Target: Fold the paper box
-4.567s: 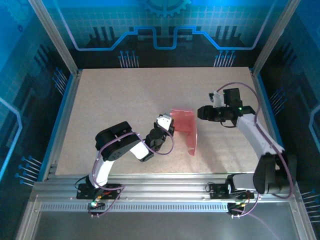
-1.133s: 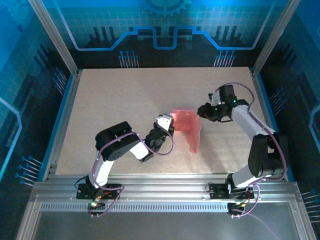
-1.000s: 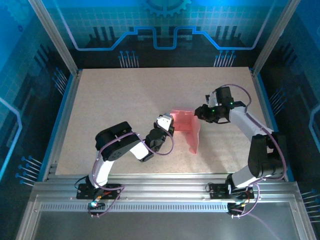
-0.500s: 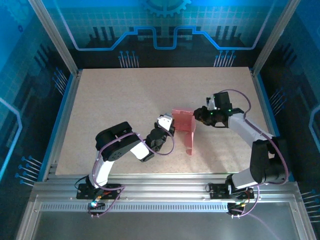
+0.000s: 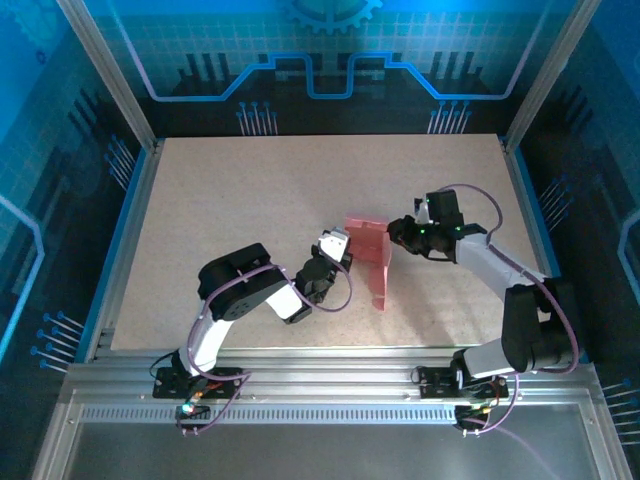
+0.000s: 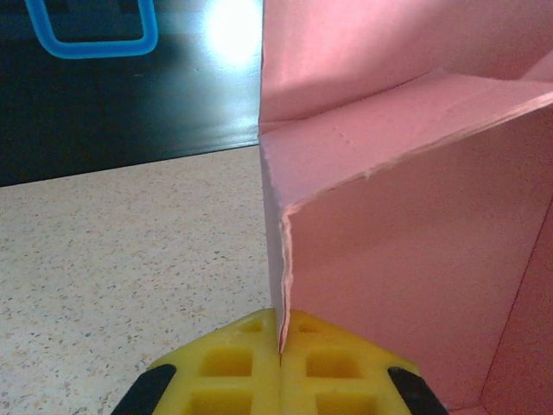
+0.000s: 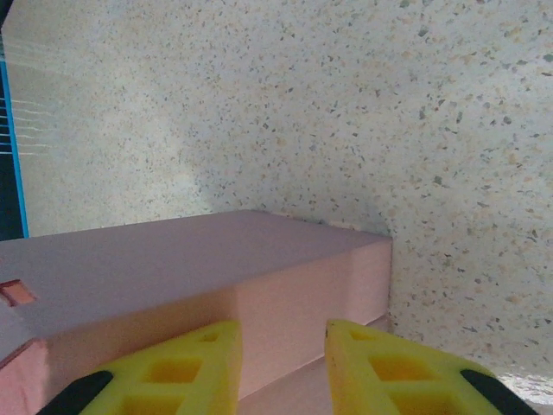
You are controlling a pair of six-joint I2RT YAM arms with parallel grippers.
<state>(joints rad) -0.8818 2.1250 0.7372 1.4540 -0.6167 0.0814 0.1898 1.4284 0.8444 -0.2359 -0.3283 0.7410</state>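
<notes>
Near the middle of the top view, slightly right of centre, the paper box (image 5: 375, 268) stands half-formed on the bench (image 5: 230, 200). One pink panel is raised at its upper end, and a long narrow flap runs down the frame toward the near edge. The left pincer (image 5: 343, 254) meets the box from the left. In the left wrist view its yellow pads (image 6: 233, 367) are pressed together on a thin vertical card edge (image 6: 282, 285), where two pink walls meet at a sharp fold. The right pincer (image 5: 395, 232) comes in from the right, at the box's upper right corner. In the right wrist view its two yellow fingers (image 7: 194, 359) stand apart with a gap between them, and a flat pink face with a crisp corner lies just beyond them (image 7: 285, 277). Whether the tips touch the card I cannot tell. Speckled bench surface spreads broadly toward the upper left and the far rim, and the box sits well apart from every bench edge.
</notes>
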